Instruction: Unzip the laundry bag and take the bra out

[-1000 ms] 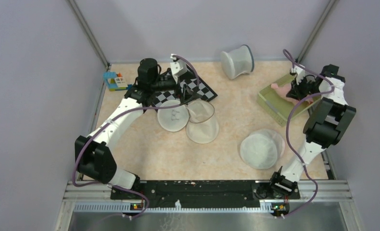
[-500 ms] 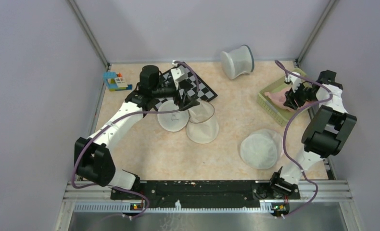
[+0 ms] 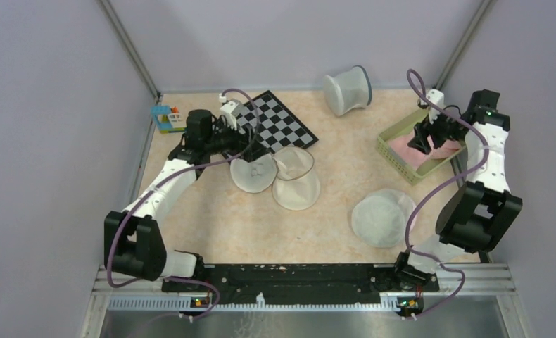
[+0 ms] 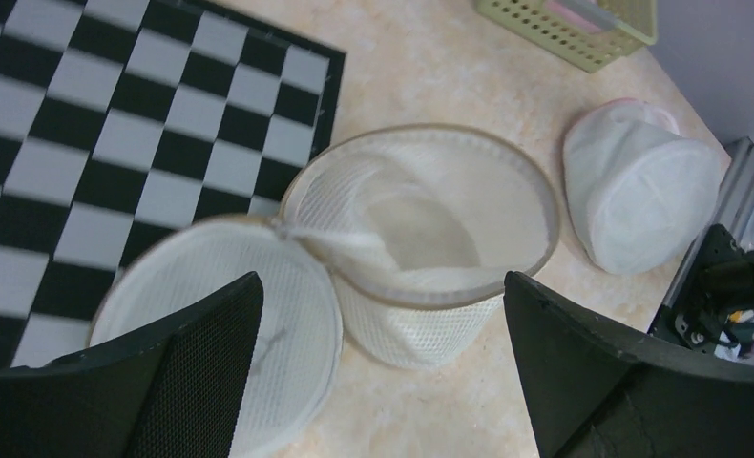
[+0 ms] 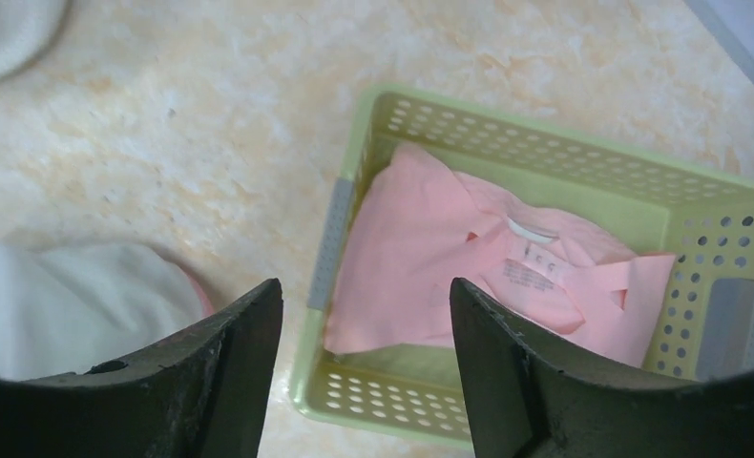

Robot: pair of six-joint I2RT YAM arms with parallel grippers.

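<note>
The laundry bag [image 3: 296, 184] lies unzipped in the middle of the table. Its flat half with the black drawing [image 3: 254, 174] is folded out to the left. In the left wrist view the bag [image 4: 421, 229] gapes with nothing pink inside. My left gripper [image 3: 250, 146] hovers open well above its left half [image 4: 230, 286]. The pale-pink bra [image 5: 430, 258] lies loose in the green basket [image 5: 545, 162] at the right, where the top view shows the bra [image 3: 405, 146] too. My right gripper [image 5: 366, 286] hangs open over the basket's near wall, touching nothing.
A larger domed white mesh bag [image 3: 383, 217] lies in front of the basket [image 3: 395, 156]. A white cylindrical bin [image 3: 347, 89] lies tipped at the back. The checkerboard [image 3: 279, 123] sits behind the laundry bag, with toy blocks [image 3: 166, 117] at the far left corner.
My right gripper has opened and let go of the bra, which now rests in the basket. My left arm has drawn back to the left, still open.
</note>
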